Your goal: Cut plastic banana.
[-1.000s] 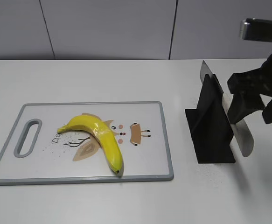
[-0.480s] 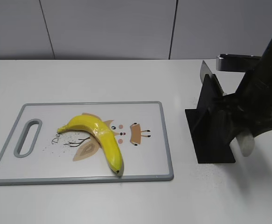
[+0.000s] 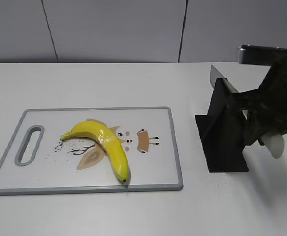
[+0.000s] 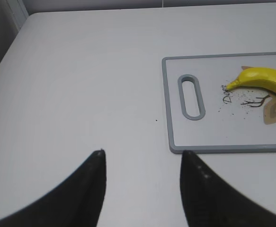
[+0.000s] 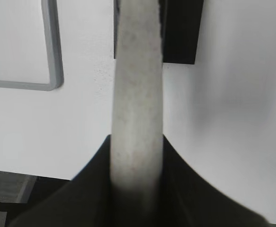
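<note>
White tabletop (image 3: 109, 216) fills the scene under a grey panelled wall. At the left, the left gripper (image 4: 142, 163) is held high over bare table beside the cutting board (image 3: 15, 184), its fingers spread apart and empty. On the board, a smooth yellow banana (image 3: 106, 145) is laid in a curve, its stem end turned to the left and its dark tip toward the near edge. At the right, beside the black knife stand (image 3: 222, 137), the right gripper (image 5: 135, 177) is seen clamped on the pale knife handle (image 5: 137, 94).

one banana (image 3: 104, 142), one cutting board (image 3: 153, 118), one knife (image 5: 137, 94), one stand (image 3: 222, 132)
</note>
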